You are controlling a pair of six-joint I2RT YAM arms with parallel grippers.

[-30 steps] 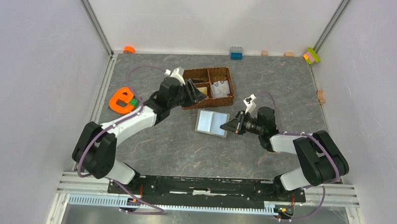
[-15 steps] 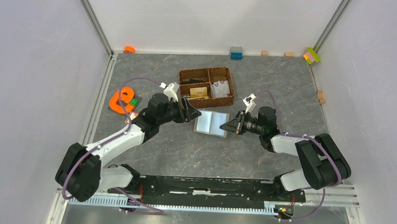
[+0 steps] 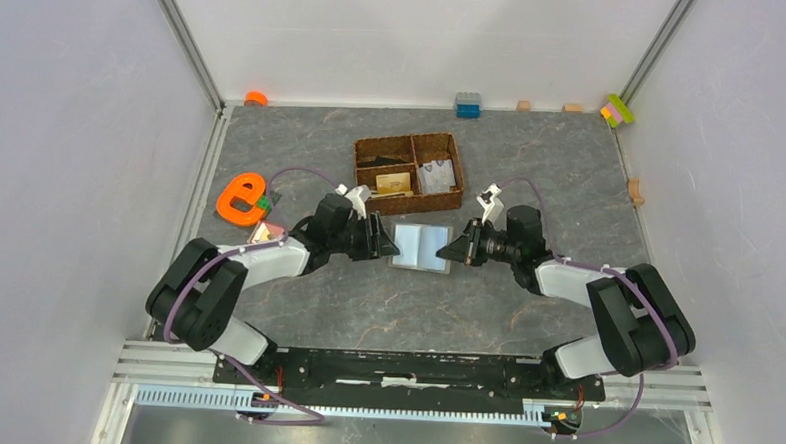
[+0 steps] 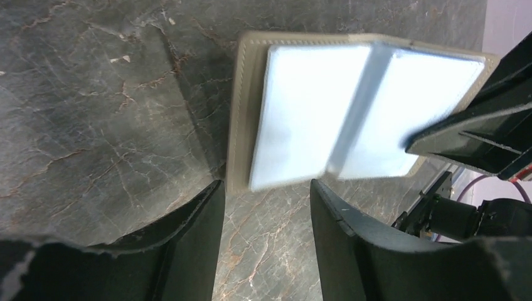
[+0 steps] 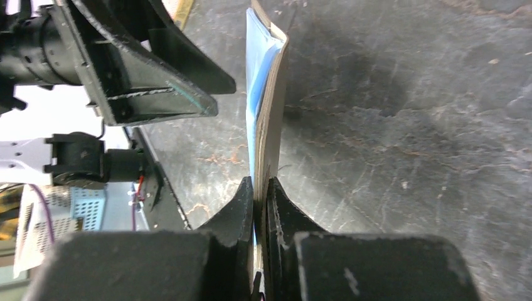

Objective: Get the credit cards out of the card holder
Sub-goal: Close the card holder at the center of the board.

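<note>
Left gripper [image 3: 386, 245] back at the card holder [image 3: 420, 245], one credit card [image 3: 395, 183] now in the basket [image 3: 409, 139].

Its jaws stand apart and empty, with the holder's left edge just ahead of them; a moment ago they were over the basket. Opposite, the right gripper [image 5: 261, 182] stays clamped on the holder's other edge, steadying it open. The orange-tan card lies in the basket.

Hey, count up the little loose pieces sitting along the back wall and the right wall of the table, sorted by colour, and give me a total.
Orange piece: 1
Blue-and-grey block: 1
Tan blocks: 3
Multicoloured block: 1
Total: 6
</note>
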